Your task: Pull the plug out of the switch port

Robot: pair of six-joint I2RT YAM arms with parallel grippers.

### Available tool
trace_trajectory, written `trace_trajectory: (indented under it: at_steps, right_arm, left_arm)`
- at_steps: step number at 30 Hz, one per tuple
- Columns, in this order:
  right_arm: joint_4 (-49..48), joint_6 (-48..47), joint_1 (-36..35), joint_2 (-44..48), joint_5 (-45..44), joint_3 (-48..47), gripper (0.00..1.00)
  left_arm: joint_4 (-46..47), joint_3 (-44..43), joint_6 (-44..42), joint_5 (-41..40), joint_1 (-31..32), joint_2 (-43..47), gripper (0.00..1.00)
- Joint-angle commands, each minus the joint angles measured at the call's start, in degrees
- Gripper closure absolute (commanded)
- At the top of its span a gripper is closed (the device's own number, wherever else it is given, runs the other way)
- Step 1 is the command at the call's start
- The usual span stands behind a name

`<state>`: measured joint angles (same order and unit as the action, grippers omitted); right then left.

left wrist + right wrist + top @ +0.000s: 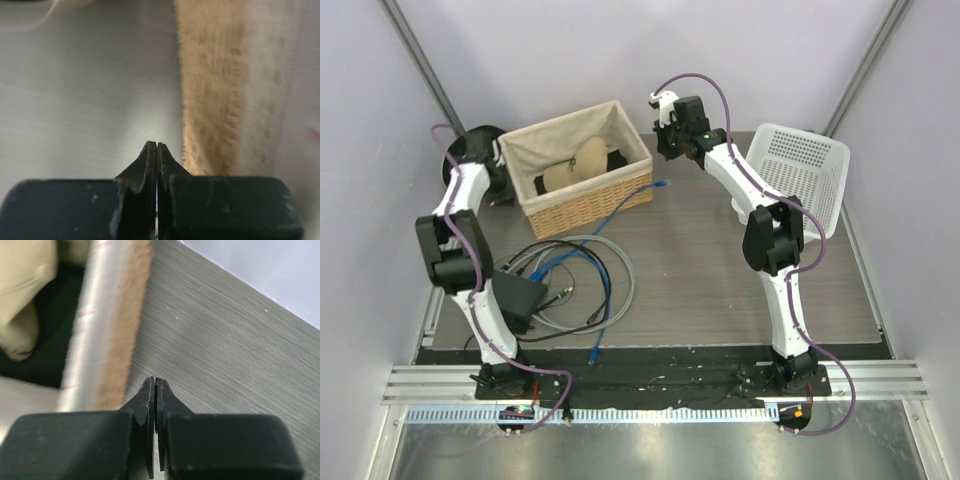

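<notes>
The switch [527, 297] is a flat black box lying at the front left of the table, partly behind my left arm. Blue, grey and black cables [582, 268] coil beside it and run to its edge. Its port and which plug sits in it are too small to make out. My left gripper [157, 144] is shut and empty, far back left, low over the table beside the wicker basket's side [215, 95]. Also shut and empty, my right gripper [155, 379] hangs by the basket's right rim [100, 325]. Both are far from the switch.
The wicker basket [535, 150] at the back centre holds a tan cloth thing [575, 165]. A white plastic basket [800, 170] stands at the back right. One loose blue plug [663, 184] lies by the wicker basket, another [593, 353] near the table's front edge.
</notes>
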<state>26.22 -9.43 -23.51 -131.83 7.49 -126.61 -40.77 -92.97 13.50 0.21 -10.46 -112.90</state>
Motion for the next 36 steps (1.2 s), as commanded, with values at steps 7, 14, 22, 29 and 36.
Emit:
trace_trajectory:
  at_steps: [7,14,22,29,36]
  right_arm:
    - [-2.3,-4.2,0.8,6.2,-9.7,2.9,0.99]
    - [-2.7,-5.6,0.9,11.8,-10.9,7.2,0.99]
    - [-4.2,-1.9,1.1,23.8,-13.6,16.2,0.98]
    - [-0.3,3.5,1.1,25.8,-10.0,20.7,0.05]
    - [3.4,3.5,1.1,26.9,-9.5,22.1,0.0]
  left_arm:
    - [5.6,-38.1,7.9,2.8,11.6,-19.7,1.0]
    - [4.6,-31.2,6.1,0.2,10.7,-12.0,0.79]
    - [4.2,-14.4,8.2,-4.3,8.2,14.6,0.21]
    - [-0.9,4.1,-5.8,-0.7,3.5,25.6,0.11]
    - [-14.2,11.7,-18.0,2.2,-11.8,28.6,0.05]
